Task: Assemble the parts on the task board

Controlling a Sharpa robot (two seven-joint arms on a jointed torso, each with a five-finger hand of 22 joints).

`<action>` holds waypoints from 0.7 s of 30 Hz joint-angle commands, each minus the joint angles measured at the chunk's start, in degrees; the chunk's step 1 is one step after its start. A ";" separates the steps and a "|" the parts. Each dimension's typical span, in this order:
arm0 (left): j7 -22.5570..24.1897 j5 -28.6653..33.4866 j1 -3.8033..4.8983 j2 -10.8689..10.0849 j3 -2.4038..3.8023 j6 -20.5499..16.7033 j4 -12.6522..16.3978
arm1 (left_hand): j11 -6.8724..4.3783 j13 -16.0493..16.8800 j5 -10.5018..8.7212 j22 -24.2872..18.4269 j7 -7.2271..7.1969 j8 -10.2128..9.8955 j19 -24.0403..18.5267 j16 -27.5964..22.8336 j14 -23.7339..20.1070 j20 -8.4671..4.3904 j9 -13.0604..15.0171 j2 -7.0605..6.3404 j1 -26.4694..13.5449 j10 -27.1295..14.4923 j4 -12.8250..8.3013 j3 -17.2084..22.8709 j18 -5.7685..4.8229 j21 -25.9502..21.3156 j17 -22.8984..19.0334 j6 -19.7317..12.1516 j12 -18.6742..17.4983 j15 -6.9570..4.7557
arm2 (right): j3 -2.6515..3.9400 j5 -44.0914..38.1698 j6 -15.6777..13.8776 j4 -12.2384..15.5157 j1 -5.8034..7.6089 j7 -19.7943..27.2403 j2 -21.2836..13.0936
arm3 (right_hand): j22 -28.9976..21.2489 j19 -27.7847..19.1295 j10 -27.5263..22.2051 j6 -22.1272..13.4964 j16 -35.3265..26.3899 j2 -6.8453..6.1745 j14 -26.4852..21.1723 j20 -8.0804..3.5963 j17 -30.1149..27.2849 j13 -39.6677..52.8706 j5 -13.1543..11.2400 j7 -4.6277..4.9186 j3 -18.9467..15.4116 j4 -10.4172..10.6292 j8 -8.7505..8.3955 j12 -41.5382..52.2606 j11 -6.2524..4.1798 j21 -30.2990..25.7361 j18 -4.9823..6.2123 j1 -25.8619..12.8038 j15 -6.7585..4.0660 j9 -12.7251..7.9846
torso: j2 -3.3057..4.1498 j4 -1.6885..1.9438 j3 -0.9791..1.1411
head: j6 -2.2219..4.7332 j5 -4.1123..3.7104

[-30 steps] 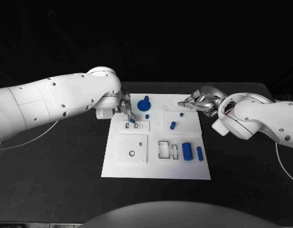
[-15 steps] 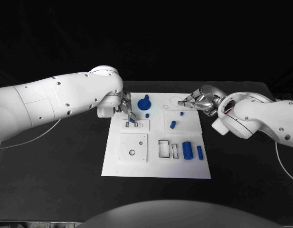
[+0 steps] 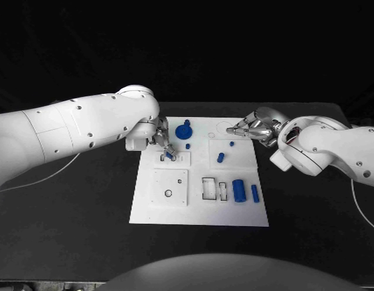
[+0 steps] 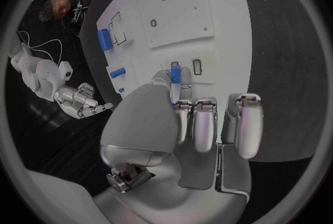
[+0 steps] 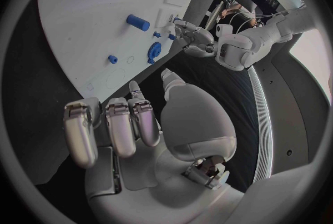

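Note:
The white task board (image 3: 200,209) lies in the middle of the table. My left hand (image 3: 159,138) is over its far left part and pinches a small blue part (image 3: 168,155) between thumb and a finger. The part's tip is at a pair of small slots (image 3: 173,159). The left wrist view shows the same blue part (image 4: 175,74) beside a slot (image 4: 197,66). My right hand (image 3: 252,129) hovers at the board's far right edge, fingers curled in and holding nothing. A round blue knobbed piece (image 3: 184,133) stands between the two hands.
On the board are a short blue cylinder (image 3: 220,159), two tiny blue pegs (image 3: 231,144), a thick blue cylinder (image 3: 239,191), a slim blue bar (image 3: 255,194), empty rectangular recesses (image 3: 208,190) and a square plate (image 3: 169,189). Black table surrounds the board.
My left arm has edged slightly to the right, with the small blue part still at the slots. The right hand has hardly moved.

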 commanded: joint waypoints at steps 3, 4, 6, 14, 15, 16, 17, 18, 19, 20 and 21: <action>-2.11 0.00 -0.17 0.35 -0.01 1.56 -0.26 | -0.48 15.09 -0.18 15.08 -1.16 0.00 6.13 0.15 6.05 -0.02 0.60 0.00 0.41 5.96 0.07 0.43 -0.85 0.14 15.08 1.52 0.14 -0.38 | -0.01 -0.60 0.20 0.13 -0.04 0.03 0.02 | 15.08 6.00 6.01 0.42 0.23 0.62 5.97 0.45 15.09 15.10 0.10 0.17 -0.33 0.11 0.37 0.23 0.50 0.26 -0.38 0.11 0.48 0.08 | -0.01 0.06 0.01 | -0.07 -0.06; -2.11 0.01 -0.19 0.37 -0.01 1.58 -0.30 | -0.48 15.09 -0.18 15.08 -1.15 0.00 6.13 0.15 6.05 -0.02 0.60 0.01 0.41 5.96 0.07 0.44 -0.85 0.14 15.08 1.52 0.14 -0.38 | -0.01 -0.60 0.21 0.13 -0.04 0.03 0.02 | 15.08 6.00 6.01 0.42 0.23 0.62 5.97 0.45 15.09 15.10 0.10 0.17 -0.33 0.11 0.37 0.23 0.50 0.26 -0.38 0.11 0.48 0.08 | 0.00 0.05 0.01 | -0.08 -0.06; -2.02 0.03 -0.22 0.40 -0.01 1.55 -0.39 | -0.48 15.09 -0.19 15.08 -1.15 -0.01 6.13 0.15 6.05 -0.02 0.60 0.01 0.41 5.96 0.07 0.44 -0.85 0.14 15.08 1.52 0.14 -0.38 | -0.01 -0.60 0.22 0.12 -0.04 0.02 0.04 | 15.08 6.00 6.01 0.42 0.23 0.62 5.97 0.45 15.09 15.10 0.10 0.17 -0.33 0.11 0.37 0.23 0.50 0.26 -0.38 0.11 0.48 0.08 | -0.02 -0.01 -0.01 | -0.13 -0.01; -1.64 0.25 -0.31 0.72 -0.01 1.57 -0.85 | -0.47 15.09 -0.22 15.08 -1.15 -0.04 6.13 0.15 6.05 -0.02 0.60 0.01 0.40 5.96 0.07 0.46 -0.85 0.14 15.08 1.50 0.14 -0.39 | -0.01 -0.60 0.17 0.14 -0.04 -0.06 0.10 | 15.08 6.00 6.01 0.42 0.23 0.62 5.97 0.45 15.09 15.10 0.10 0.17 -0.33 0.11 0.37 0.23 0.50 0.26 -0.38 0.11 0.48 0.08 | 0.01 -0.02 0.01 | -0.28 -0.03; -1.59 0.27 -0.31 0.76 -0.01 1.56 -0.88 | -0.47 15.09 -0.22 15.08 -1.15 -0.05 6.13 0.15 6.05 -0.02 0.60 0.01 0.40 5.96 0.07 0.47 -0.85 0.14 15.08 1.50 0.14 -0.39 | -0.01 -0.60 0.16 0.16 -0.04 -0.06 0.11 | 15.08 6.00 6.01 0.42 0.23 0.62 5.97 0.45 15.09 15.10 0.10 0.17 -0.33 0.11 0.37 0.23 0.50 0.26 -0.38 0.11 0.48 0.08 | 0.02 0.01 0.02 | -0.36 -0.04; -1.56 0.29 -0.31 0.78 -0.01 1.53 -0.90 | -0.47 15.09 -0.22 15.08 -1.15 -0.05 6.13 0.15 6.05 -0.02 0.60 0.01 0.40 5.96 0.07 0.47 -0.85 0.14 15.08 1.50 0.14 -0.39 | -0.01 -0.60 0.14 0.17 -0.04 -0.06 0.11 | 15.08 6.00 6.01 0.42 0.23 0.62 5.97 0.45 15.09 15.10 0.10 0.17 -0.33 0.11 0.37 0.23 0.50 0.26 -0.38 0.11 0.48 0.08 | 0.02 0.02 0.02 | -0.36 -0.05; -1.53 0.31 -0.32 0.82 0.00 1.49 -0.92 | -0.47 15.09 -0.22 15.08 -1.15 -0.05 6.13 0.15 6.05 -0.02 0.60 0.01 0.40 5.96 0.07 0.47 -0.85 0.14 15.08 1.50 0.14 -0.39 | 0.00 -0.60 0.14 0.17 -0.04 -0.06 0.12 | 15.08 6.00 6.01 0.42 0.23 0.62 5.97 0.45 15.09 15.10 0.10 0.17 -0.33 0.11 0.37 0.23 0.50 0.26 -0.38 0.11 0.48 0.08 | 0.02 0.05 0.00 | -0.34 -0.07; -1.51 0.33 -0.32 0.85 0.00 1.46 -0.94 | -0.47 15.09 -0.22 15.08 -1.15 -0.05 6.13 0.15 6.05 -0.02 0.60 0.01 0.40 5.96 0.07 0.47 -0.85 0.14 15.08 1.50 0.14 -0.39 | 0.00 -0.60 0.15 0.17 -0.04 -0.06 0.13 | 15.08 6.00 6.01 0.42 0.23 0.62 5.97 0.45 15.09 15.10 0.10 0.17 -0.33 0.11 0.37 0.23 0.50 0.26 -0.38 0.11 0.48 0.08 | 0.01 0.03 -0.01 | -0.29 -0.09; -1.49 0.34 -0.32 0.89 0.00 1.42 -0.98 | -0.47 15.09 -0.22 15.08 -1.15 -0.05 6.13 0.15 6.05 -0.02 0.60 0.01 0.40 5.96 0.07 0.47 -0.85 0.14 15.08 1.50 0.14 -0.39 | 0.00 -0.60 0.15 0.16 -0.04 -0.06 0.14 | 15.08 6.00 6.01 0.42 0.23 0.62 5.97 0.45 15.09 15.10 0.10 0.17 -0.33 0.11 0.37 0.23 0.50 0.26 -0.38 0.11 0.48 0.08 | 0.01 0.03 -0.01 | -0.31 -0.10; -1.47 0.35 -0.32 0.95 0.00 1.33 -1.03 | -0.47 15.09 -0.23 15.08 -1.14 -0.06 6.13 0.15 6.05 -0.02 0.60 0.02 0.41 5.96 0.07 0.48 -0.85 0.14 15.08 1.50 0.14 -0.39 | 0.00 -0.60 0.15 0.16 -0.04 -0.07 0.14 | 15.08 6.00 6.01 0.42 0.23 0.62 5.97 0.45 15.09 15.10 0.10 0.17 -0.33 0.11 0.37 0.23 0.50 0.26 -0.38 0.11 0.48 0.08 | -0.01 0.01 -0.01 | -0.35 -0.10; -1.47 0.35 -0.32 0.97 0.00 1.23 -1.05 | -0.46 15.09 -0.26 15.08 -1.14 -0.09 6.13 0.15 6.05 -0.02 0.60 0.03 0.42 5.96 0.07 0.50 -0.85 0.14 15.08 1.49 0.14 -0.39 | 0.00 -0.60 0.15 0.17 -0.04 -0.07 0.14 | 15.08 6.00 6.01 0.42 0.23 0.62 5.97 0.45 15.09 15.10 0.10 0.17 -0.33 0.11 0.37 0.23 0.50 0.26 -0.38 0.11 0.48 0.08 | -0.02 0.01 0.00 | -0.37 -0.09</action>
